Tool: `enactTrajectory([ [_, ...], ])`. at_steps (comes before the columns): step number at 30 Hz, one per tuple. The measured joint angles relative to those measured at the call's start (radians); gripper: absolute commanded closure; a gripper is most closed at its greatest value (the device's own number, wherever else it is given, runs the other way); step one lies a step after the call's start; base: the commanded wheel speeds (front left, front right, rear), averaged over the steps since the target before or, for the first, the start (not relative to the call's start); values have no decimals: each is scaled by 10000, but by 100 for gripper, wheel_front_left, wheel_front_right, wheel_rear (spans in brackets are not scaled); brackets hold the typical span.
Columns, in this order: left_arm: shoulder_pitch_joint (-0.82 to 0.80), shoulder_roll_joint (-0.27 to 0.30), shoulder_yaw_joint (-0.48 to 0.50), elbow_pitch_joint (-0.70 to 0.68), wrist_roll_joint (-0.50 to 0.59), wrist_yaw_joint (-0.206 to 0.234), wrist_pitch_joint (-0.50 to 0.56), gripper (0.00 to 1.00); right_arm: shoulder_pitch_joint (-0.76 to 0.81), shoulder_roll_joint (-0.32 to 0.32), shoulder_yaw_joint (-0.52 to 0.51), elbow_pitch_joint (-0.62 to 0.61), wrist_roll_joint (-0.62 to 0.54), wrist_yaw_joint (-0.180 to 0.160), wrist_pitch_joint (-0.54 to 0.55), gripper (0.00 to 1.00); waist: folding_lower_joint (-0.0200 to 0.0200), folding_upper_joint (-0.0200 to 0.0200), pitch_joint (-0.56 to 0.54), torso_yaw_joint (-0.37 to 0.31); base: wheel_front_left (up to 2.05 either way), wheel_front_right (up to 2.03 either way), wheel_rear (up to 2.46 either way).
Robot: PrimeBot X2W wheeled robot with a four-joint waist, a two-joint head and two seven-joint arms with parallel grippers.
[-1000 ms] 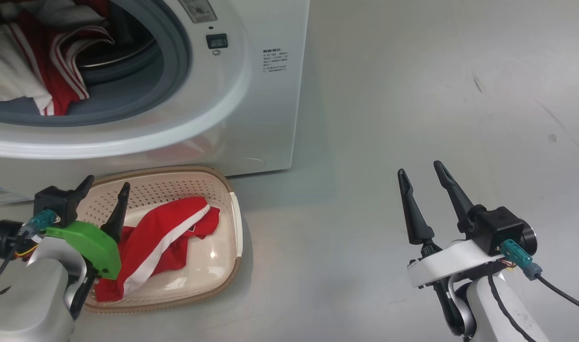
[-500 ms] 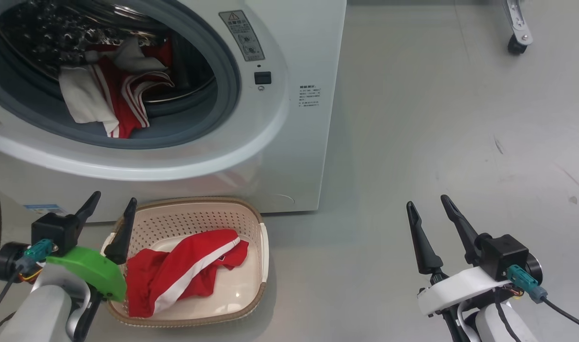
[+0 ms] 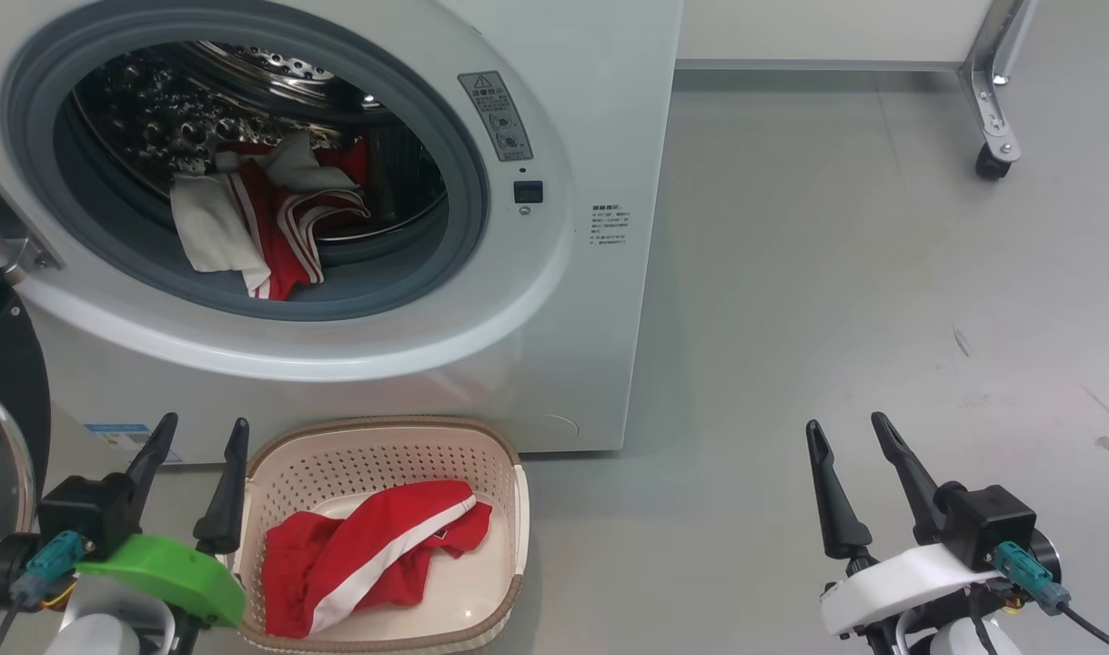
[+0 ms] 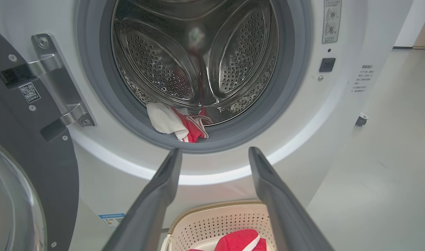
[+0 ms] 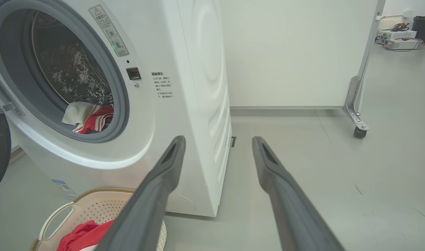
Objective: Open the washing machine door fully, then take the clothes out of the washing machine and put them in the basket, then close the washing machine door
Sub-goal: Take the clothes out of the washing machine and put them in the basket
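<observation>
The white washing machine (image 3: 554, 300) stands with its door (image 3: 13, 373) swung open at the far left, black rim and glass bowl showing. Red and white striped clothes (image 3: 263, 227) lie at the front of the steel drum, partly over the grey rubber ring. On the floor in front sits the cream basket (image 3: 381, 459) with one red, white-striped garment (image 3: 372, 555) in it. My left gripper (image 3: 204, 426) is open and empty just left of the basket. Out on the floor to the right, my right gripper (image 3: 847, 424) is open and empty. The left wrist view looks between its fingers (image 4: 163, 184) at the clothes (image 4: 179, 123).
A metal frame leg on a caster (image 3: 991, 118) stands at the back right, in front of a white wall panel (image 5: 296, 52). Grey floor (image 3: 836, 273) stretches to the right of the machine. A small blue label (image 3: 122, 432) is on the machine's lower front.
The head camera has moved up and back, so the whole drum opening and the door's edge now show. Both grippers stay open. The left gripper now stands beside the basket instead of over it.
</observation>
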Motion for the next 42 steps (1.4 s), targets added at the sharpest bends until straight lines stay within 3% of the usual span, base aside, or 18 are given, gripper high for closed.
enactTrajectory([
  [8, 841, -234, 477, -909, 500, 219, 0, 0, 334, 4, -159, -109, 58, 90, 0, 0, 0, 0, -359, -4, 0, 0, 0],
  [42, 2128, -936, 1333, -2186, 1551, 82, 0, 0, 502, 52, -115, -232, 56, 307, 0, 0, 0, 0, -428, -62, 0, 0, 0],
])
